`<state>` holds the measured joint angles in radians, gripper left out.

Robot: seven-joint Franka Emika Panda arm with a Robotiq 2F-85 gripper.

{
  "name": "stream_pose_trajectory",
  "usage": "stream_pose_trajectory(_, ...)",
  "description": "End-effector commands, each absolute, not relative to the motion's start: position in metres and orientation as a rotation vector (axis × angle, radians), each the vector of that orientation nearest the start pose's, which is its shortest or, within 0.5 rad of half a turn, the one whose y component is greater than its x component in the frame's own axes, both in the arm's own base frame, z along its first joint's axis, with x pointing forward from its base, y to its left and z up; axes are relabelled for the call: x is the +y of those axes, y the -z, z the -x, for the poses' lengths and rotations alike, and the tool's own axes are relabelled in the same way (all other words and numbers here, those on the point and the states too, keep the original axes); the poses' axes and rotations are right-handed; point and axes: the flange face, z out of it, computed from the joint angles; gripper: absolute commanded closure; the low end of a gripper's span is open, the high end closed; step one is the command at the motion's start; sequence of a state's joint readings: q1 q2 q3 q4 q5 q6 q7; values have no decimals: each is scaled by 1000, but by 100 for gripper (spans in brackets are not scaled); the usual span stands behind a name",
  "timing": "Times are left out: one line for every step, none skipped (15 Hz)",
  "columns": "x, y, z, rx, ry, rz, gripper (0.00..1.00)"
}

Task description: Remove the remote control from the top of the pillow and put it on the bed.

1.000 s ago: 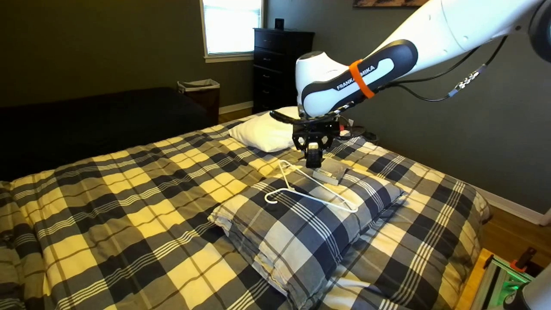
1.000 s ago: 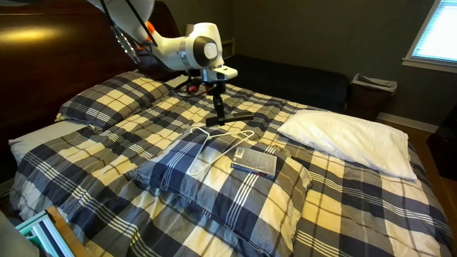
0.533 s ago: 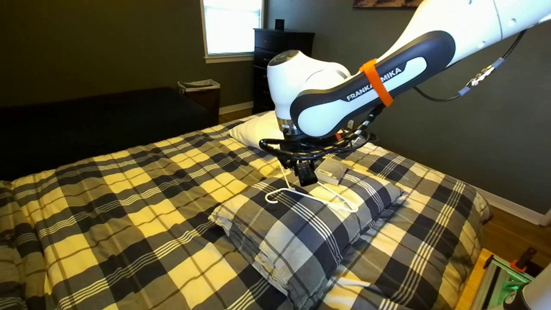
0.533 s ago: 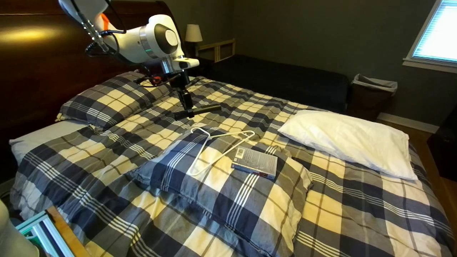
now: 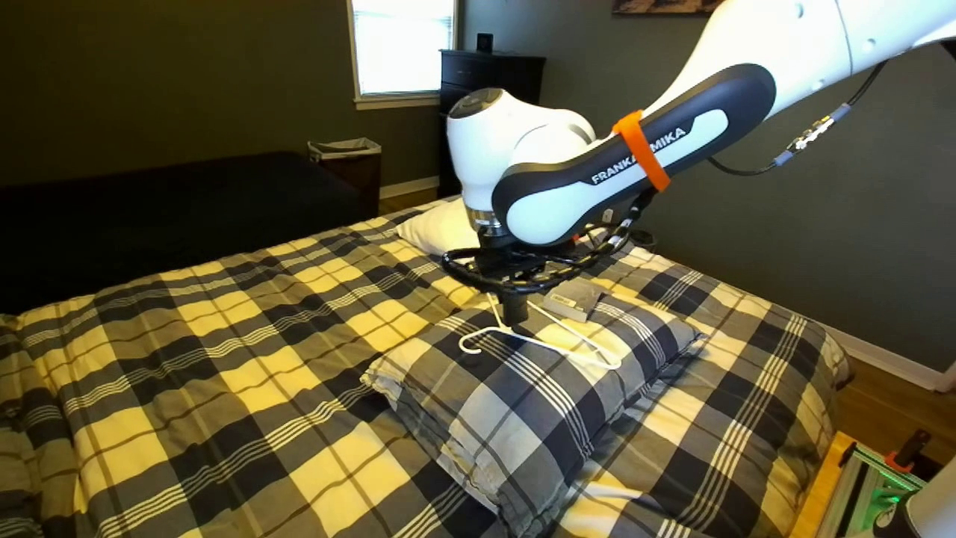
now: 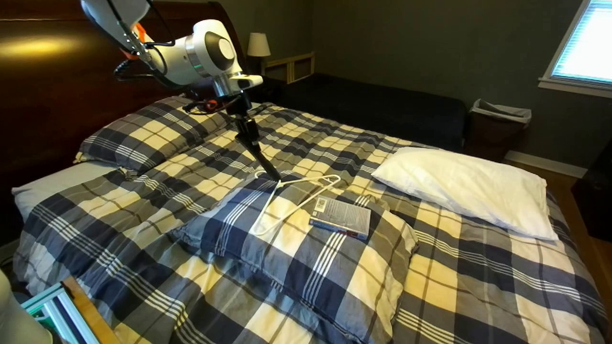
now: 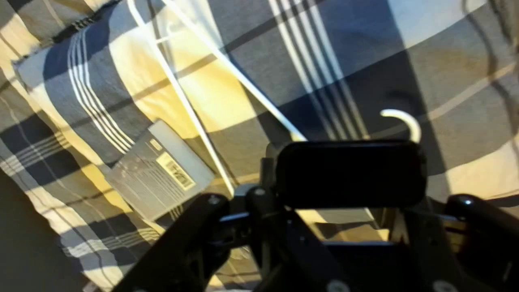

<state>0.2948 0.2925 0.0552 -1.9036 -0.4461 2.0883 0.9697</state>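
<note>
The plaid pillow point(image 5: 478, 388) lies on the plaid-covered bed point(image 5: 224, 359); both also show in an exterior view, pillow point(image 6: 354, 286) and bed point(image 6: 464, 272). My gripper point(image 6: 248, 136) is shut on the black remote control point(image 6: 267, 165). The remote slants steeply down from the fingers over the pillow's far edge, near the hanger's neck. I cannot tell whether its lower end touches anything. In an exterior view the remote point(image 5: 514, 308) shows below the partly hidden gripper point(image 5: 508, 273). In the wrist view the remote point(image 7: 350, 174) appears end-on between the fingers.
A white hanger point(image 6: 299, 205) and a grey boxed item point(image 6: 340, 217) lie on the plaid pillow. A white pillow point(image 6: 464, 188) lies farther along the bed. Another plaid pillow point(image 6: 153, 131) rests by the wooden headboard point(image 6: 48, 57).
The arm has moved toward the headboard side with the remote. In the last half second the remote has swung from nearly level to a steep downward slant. Pillow, hanger and box have not moved.
</note>
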Motion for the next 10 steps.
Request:
stream_pose_trajectory(282, -343, -578, 318, 371, 3457, 71)
stream_pose_trajectory(311, -340, -573, 212, 395, 3448, 71)
stream_pose_trajectory(334, -339, -568, 112, 417, 3442, 71)
stream_pose_trajectory(359, -336, -562, 11, 431, 3433, 71)
stream_pose_trajectory(380, -334, -558, -86, 447, 3422, 71)
stream_pose_trajectory(400, -332, -553, -186, 443, 3411, 71)
stream_pose_trajectory(415, -330, -548, -286, 451, 3397, 71)
stream_pose_trajectory(420, -332, -548, -381, 460, 3389, 71)
stream_pose_trajectory(409, -333, -539, -224, 422, 3404, 46)
stream_pose_trajectory(418, -332, -538, -287, 425, 3398, 46)
